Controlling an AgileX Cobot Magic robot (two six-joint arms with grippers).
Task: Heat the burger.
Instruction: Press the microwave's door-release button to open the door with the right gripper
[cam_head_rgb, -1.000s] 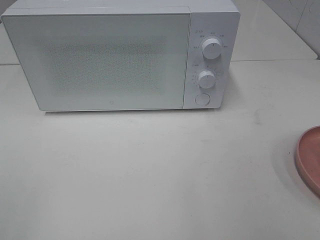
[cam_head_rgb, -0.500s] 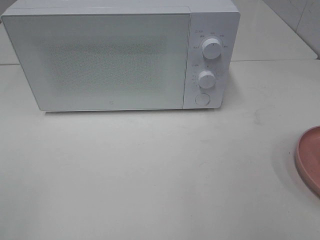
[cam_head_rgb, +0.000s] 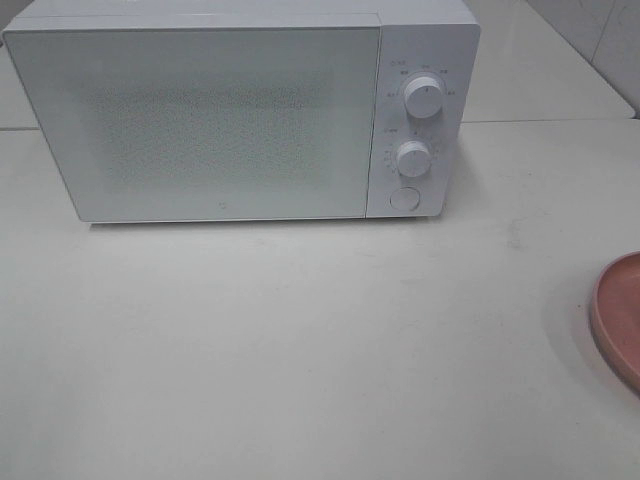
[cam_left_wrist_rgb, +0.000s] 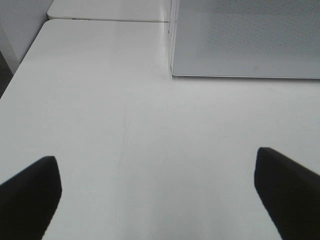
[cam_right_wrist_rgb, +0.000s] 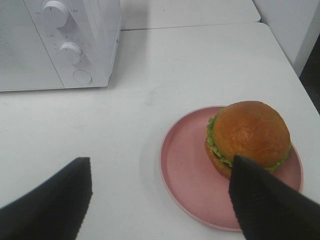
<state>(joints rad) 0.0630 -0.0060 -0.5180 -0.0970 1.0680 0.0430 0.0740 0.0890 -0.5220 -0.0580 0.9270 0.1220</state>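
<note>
The burger, with a glossy brown bun and a green lettuce frill, sits on a round pink plate. In the high view only the plate's edge shows at the right border and the burger is out of frame. My right gripper hovers open over the table just short of the plate, one dark finger overlapping the burger's near side in the picture. My left gripper is open over bare table in front of the microwave's left corner. Neither arm shows in the high view.
A white microwave stands at the back with its door shut. Its two knobs and a round button are on the right panel. The table's right edge runs close beyond the plate.
</note>
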